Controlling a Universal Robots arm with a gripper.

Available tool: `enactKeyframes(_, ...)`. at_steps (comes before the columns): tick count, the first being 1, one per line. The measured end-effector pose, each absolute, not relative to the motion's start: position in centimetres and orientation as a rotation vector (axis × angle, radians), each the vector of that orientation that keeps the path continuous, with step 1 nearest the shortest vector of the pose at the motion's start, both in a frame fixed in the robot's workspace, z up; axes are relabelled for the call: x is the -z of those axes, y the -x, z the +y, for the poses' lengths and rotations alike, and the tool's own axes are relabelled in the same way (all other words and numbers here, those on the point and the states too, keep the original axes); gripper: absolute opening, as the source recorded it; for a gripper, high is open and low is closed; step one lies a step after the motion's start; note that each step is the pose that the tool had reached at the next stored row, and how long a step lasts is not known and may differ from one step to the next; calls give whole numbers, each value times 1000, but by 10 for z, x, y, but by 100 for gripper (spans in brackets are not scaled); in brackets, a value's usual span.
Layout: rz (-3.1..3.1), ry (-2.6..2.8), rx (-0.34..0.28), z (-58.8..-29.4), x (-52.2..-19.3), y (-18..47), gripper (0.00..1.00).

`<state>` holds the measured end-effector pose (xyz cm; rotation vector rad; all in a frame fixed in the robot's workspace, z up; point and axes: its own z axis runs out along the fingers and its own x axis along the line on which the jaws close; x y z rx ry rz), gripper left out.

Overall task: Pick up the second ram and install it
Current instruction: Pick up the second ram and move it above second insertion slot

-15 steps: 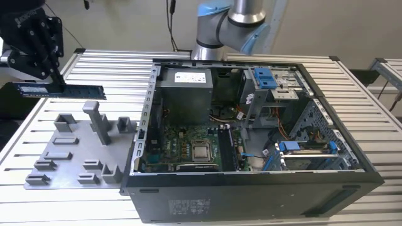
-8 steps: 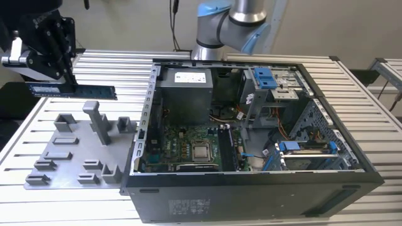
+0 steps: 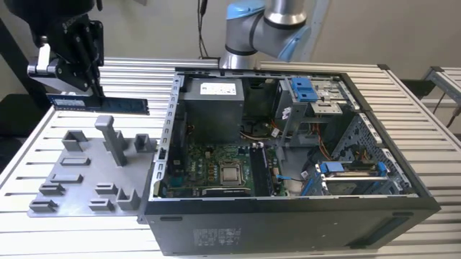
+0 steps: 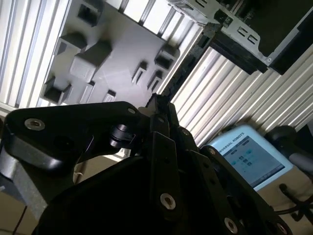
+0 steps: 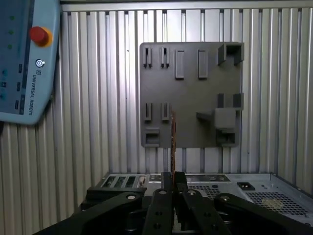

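In the exterior view the gripper [image 3: 75,90] hangs in the air at the exterior view's left, above the far edge of the grey fixture plate [image 3: 86,178]. Its fingers are clenched on the second ram [image 3: 108,104]. The stick is held level, with its long side horizontal. Its middle is between the fingers and one end reaches out toward the open computer case [image 3: 288,232]. The second ram touches neither the plate nor the case; it is clear of the posts and blocks of the plate. The case lies on its side on the slatted aluminium table [image 3: 72,240], just beside the plate, and the green motherboard [image 3: 216,167] is visible inside it. The base of the arm [image 3: 270,21] stands behind the case. In the first wrist view the second ram [image 5: 172,142] appears edge-on as a thin line coming out from between the black fingers [image 5: 160,205], with the fixture plate [image 5: 190,93] beyond it and a teach pendant [image 5: 24,58] lying on the table. In the second wrist view the stick [image 4: 188,63] points toward a corner of the case [image 4: 254,34].
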<state>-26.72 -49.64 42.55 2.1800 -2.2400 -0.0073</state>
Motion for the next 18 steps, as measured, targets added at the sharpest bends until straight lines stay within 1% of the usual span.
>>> enactKeyframes(18, -2233, -2173, 22, -496, -426, 226, 14)
